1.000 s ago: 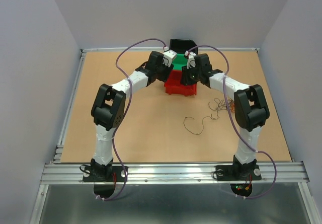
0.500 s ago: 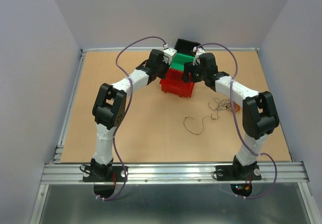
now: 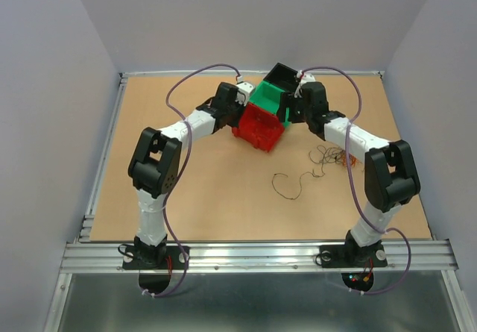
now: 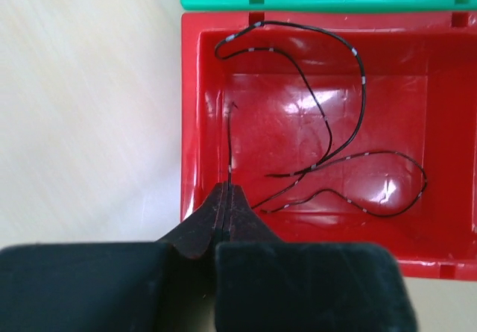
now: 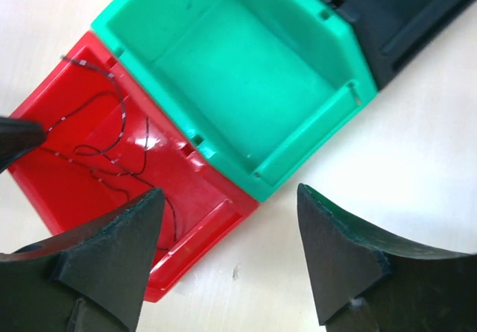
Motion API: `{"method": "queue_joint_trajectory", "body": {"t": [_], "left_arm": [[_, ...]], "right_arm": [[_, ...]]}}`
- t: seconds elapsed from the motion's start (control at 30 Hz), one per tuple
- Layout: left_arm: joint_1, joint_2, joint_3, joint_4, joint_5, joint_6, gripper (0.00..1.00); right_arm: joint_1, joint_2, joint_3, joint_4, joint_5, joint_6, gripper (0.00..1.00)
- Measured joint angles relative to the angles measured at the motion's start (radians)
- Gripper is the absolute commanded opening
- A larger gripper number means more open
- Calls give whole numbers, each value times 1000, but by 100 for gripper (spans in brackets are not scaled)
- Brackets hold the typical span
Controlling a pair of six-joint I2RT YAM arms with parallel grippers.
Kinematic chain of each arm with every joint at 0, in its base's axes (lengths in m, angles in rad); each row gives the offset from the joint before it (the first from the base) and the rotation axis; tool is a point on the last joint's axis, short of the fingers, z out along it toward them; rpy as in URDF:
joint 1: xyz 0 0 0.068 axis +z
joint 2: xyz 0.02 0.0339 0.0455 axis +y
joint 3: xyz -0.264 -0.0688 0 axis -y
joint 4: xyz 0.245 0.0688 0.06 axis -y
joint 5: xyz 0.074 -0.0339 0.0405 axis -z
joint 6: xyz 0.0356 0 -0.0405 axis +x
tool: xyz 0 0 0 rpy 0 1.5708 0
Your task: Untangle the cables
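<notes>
A thin black cable [image 4: 328,130] lies looped inside the red bin [image 4: 190,123]. One straight end runs into the tips of my left gripper [image 4: 227,190], which is shut on it at the bin's near left corner. From above, that left gripper [image 3: 240,112] sits at the red bin's [image 3: 257,129] left side. My right gripper [image 5: 227,198] is open and holds nothing; it hovers over the red bin's [image 5: 201,183] corner and the bare table beside the green bin [image 5: 223,71]. A tangle of cables [image 3: 333,155] lies on the table to the right, with a loose cable [image 3: 287,186] nearer the front.
Red, green [image 3: 270,97] and black [image 3: 282,74] bins stand in a slanted row at the table's far middle. The black bin [image 5: 402,11] adjoins the green one. The tangle lies next to the right arm's forearm. Metal rails edge the table.
The left gripper has shut on the cable end in the red bin. The right gripper has opened wider. The row of bins has turned and now stands slanted.
</notes>
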State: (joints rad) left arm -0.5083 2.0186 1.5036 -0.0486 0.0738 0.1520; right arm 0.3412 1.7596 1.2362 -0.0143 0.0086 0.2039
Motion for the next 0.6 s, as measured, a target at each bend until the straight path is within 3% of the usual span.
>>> {"method": "queue_joint_trajectory", "body": {"t": [0.07,0.1,0.17,0.6], "left_arm": [[3,-29,-34,2,-14,-1,13],[5,-43,-48,2,-18,-1,26],[13,-68,-68,4,-20,-3,41],[93,-204,-105,14,31,-4,56]], "right_arm": [[-2,-13,-7,0,7,3,83],[-2,-16,-7,1,8,3,83],[-2,-17,-7,5,7,2,83],[-2,131,31,75,-233,-172,85]]}}
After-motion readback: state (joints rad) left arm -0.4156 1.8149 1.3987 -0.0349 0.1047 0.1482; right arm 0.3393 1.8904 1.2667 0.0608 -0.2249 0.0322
